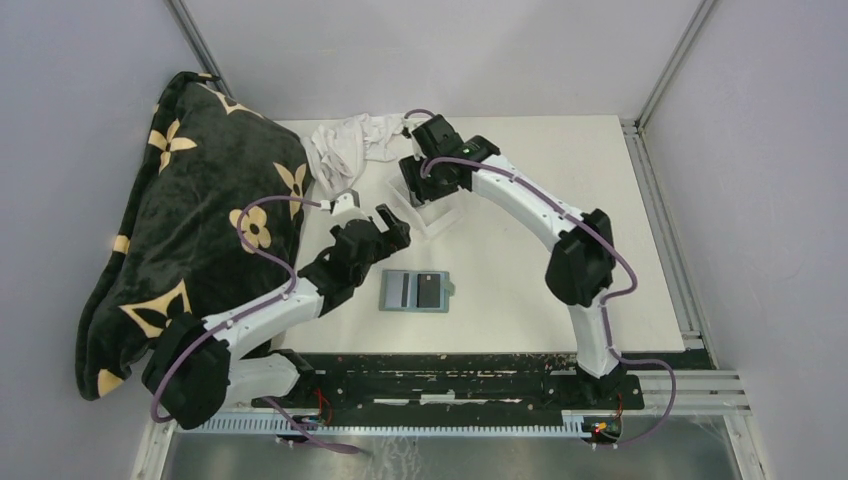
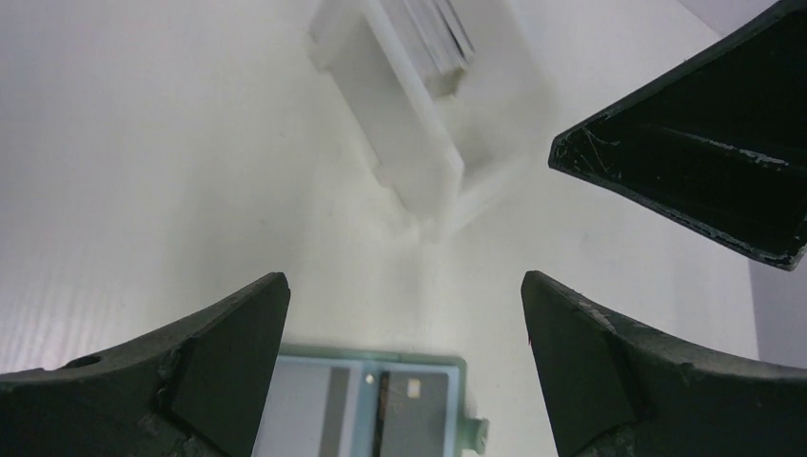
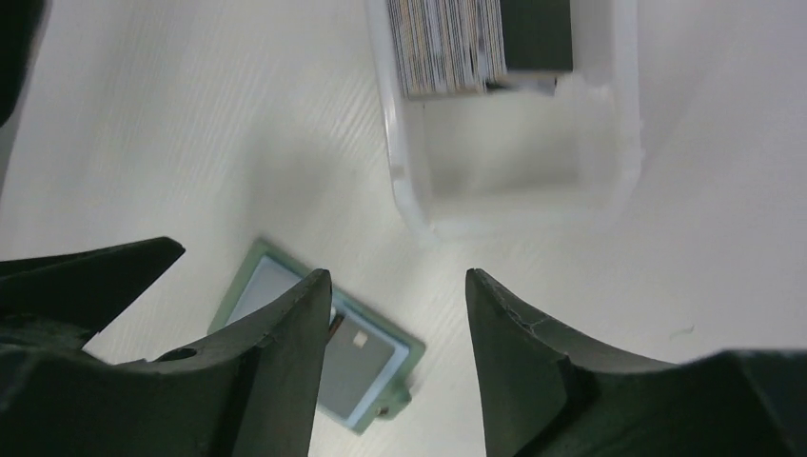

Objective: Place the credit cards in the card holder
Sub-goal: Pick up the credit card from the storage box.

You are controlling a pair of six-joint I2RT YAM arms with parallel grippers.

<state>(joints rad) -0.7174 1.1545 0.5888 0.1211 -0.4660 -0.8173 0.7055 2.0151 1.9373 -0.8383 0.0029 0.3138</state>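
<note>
Card holder (image 1: 417, 291) lies open, edges untouched — left pincer (image 2: 402, 281) gapes nearby.

The card holder (image 1: 416, 291) lies open at the front middle of the table (image 1: 550, 175) with credit cards (image 1: 427, 290) in it, the tray (image 3: 504, 162) just behind it holds a stack of cards (image 3: 447, 48) on edge, a cloth (image 1: 345, 145) lies behind and left of the tray, and a blanket (image 1: 190, 220) covers the table's left side.

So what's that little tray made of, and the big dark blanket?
Tray: probably opaque white plastic; its stiff walls hide what's behind them. Blanket: looks like plush fabric, matte and fuzzy, slumped in soft folds with a gold flower print.
</note>
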